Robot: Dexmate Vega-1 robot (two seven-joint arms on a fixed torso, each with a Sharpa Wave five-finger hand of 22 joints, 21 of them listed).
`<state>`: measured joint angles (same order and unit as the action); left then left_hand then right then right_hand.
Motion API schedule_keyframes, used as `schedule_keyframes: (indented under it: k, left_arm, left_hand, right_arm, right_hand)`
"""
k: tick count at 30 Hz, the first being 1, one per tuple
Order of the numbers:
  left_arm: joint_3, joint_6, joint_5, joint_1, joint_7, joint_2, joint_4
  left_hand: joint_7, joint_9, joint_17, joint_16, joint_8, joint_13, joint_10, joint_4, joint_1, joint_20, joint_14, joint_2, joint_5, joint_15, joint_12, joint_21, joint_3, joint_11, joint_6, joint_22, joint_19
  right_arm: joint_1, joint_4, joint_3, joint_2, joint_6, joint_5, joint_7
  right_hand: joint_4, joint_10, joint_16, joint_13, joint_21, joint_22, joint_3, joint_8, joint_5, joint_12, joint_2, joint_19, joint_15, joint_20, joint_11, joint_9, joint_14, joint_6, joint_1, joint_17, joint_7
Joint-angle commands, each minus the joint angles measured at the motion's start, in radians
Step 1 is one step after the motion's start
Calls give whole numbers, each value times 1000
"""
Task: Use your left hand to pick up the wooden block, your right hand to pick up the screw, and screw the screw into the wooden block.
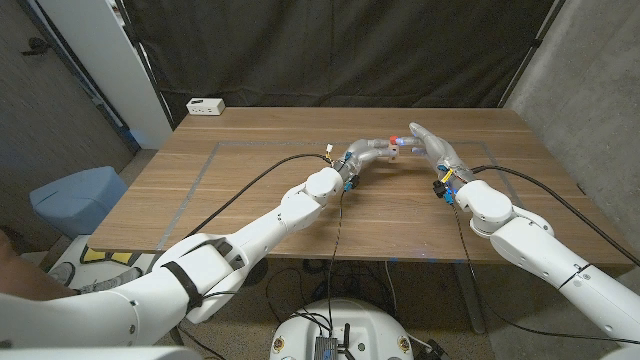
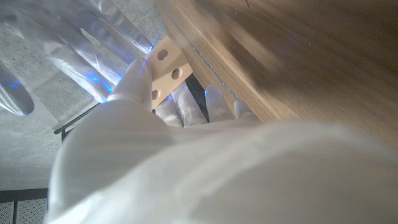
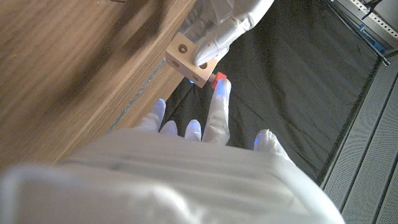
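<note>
Where both pick-ups look done and only the driving remains, judged mid-task:

Pale square-cut wooden block (image 3: 189,59), drilled with round holes on at least two faces: held off the table, clamped in the fingers of the left hand (image 1: 368,154), above the middle of the table toward its far side. Plain unfinished wood, sharp edges, smooth faces; holes also seen in the left wrist view (image 2: 166,68).

Small screw with red head (image 3: 218,77): set against one face of the block, red head touching a fingertip of the right hand (image 1: 432,150). Shank hidden; depth of threading not readable. Red speck between the two hands in the head view (image 1: 395,139).

Right hand: fingers extended and mostly apart, one fingertip on the screw head; whether pinched between thumb and finger or merely pressed, cannot tell.

Left hand: closed on the block, covered in white glossy fabric with faint blue glints at the tips.

Brown wood-grain table (image 1: 270,190): matt laminate, straight grain, a thin pale rectangle outlined on its surface.

White rectangular box (image 1: 205,105): at the far left corner of the table, well apart from the work.

Remaining, by judgement: turning the screw home until seated.
</note>
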<state>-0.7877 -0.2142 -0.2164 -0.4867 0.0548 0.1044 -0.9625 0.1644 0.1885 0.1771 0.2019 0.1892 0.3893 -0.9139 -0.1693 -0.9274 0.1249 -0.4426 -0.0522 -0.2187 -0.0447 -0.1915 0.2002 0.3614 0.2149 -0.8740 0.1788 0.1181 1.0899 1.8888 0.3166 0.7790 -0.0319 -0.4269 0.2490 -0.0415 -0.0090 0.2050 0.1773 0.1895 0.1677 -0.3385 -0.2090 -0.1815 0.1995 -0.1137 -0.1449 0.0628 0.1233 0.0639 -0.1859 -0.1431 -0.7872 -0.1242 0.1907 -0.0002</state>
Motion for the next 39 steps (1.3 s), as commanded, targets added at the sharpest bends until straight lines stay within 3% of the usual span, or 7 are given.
schedule_keyframes:
  k: [1, 2, 4, 17, 26, 29, 39]
  left_arm:
    - [-2, 1, 4, -1, 1, 3, -8]
    - [-2, 1, 5, -2, 1, 3, -10]
    - [-2, 2, 5, -3, 3, 4, -13]
    - [-2, 9, 11, -16, 11, 15, -44]
    - [-2, 22, 13, -28, 16, 26, -73]
    - [-2, 25, 14, -31, 16, 30, -82]
    - [-2, 30, 15, -37, 17, 38, -96]
  left_hand:
    - [-10, 5, 3, 0, 8, 23, -9, 12, -9, 5, -7, -19, -5, -55, -20, 6, 17, 0, -19, 5, -4]
    - [-10, 5, 3, 0, 8, 23, -9, 12, -9, 6, -7, -19, -5, -55, -20, 6, 17, 0, -19, 5, -4]
    - [-12, 5, 3, 0, 8, 23, -9, 12, -9, 6, -7, -19, -5, -55, -20, 6, 17, 0, -19, 5, -4]
    - [-10, 5, 3, 0, 8, 23, -9, 12, -9, 5, -6, -17, -5, -56, -20, 6, 16, 0, -19, 5, -4]
    - [-11, 5, 3, 0, 7, 23, -9, 11, -10, 5, -6, -16, -4, -56, -20, 6, 16, 0, -18, 5, -4]
    - [-11, 5, 2, 0, 8, 22, -8, 11, -10, 5, -6, -16, -4, -56, -20, 6, 16, 0, -18, 5, -4]
    - [-11, 5, 3, 0, 9, 22, -9, 12, -10, 5, -6, -17, -4, -56, -20, 6, 16, 0, -20, 5, -4]
  right_arm:
    - [10, 1, -19, 1, -4, -13, 11]
    - [10, -2, -19, 2, 1, -11, 8]
    - [9, 2, -20, 2, -10, -14, 13]
    - [-2, -29, -14, -6, 12, -8, 4]
    - [-15, -41, -10, -6, 21, -8, -10]
    - [-17, -41, -9, -5, 19, -11, -15]
    - [-39, -54, 4, -1, 21, -18, -50]
  right_hand:
    - [-3, -3, 6, 3, 3, 0, -5, 12, -1, -6, 7, -4, 11, -1, -13, -2, 1, 21, -5, 2, -7]
    - [-4, -4, 6, 3, 0, 0, -5, 16, -1, -7, 7, 0, 10, -36, -13, -3, 1, 31, -5, 2, -10]
    - [-5, -6, 4, 3, 1, 0, -5, 19, -1, -9, 9, -3, -7, -75, -14, -4, 0, 39, -3, 3, -13]
    - [-4, -34, 0, 3, -1, 0, -2, 35, -1, -18, 14, -4, -9, -83, -16, -5, -7, 101, 7, 5, -17]
    - [-2, -57, -4, 4, -4, 0, 1, 38, -1, -21, 17, 6, -1, -58, -14, -6, -18, 143, 15, 7, -24]
    - [-3, -65, -5, 4, -2, 0, 1, 36, -2, -20, 18, 2, 19, -16, -13, -6, -21, 163, 18, 7, -28]
    - [2, -102, -11, 4, -7, 1, 4, 39, -2, -24, 22, 19, 32, 4, -17, -6, -46, 225, 32, 10, -43]
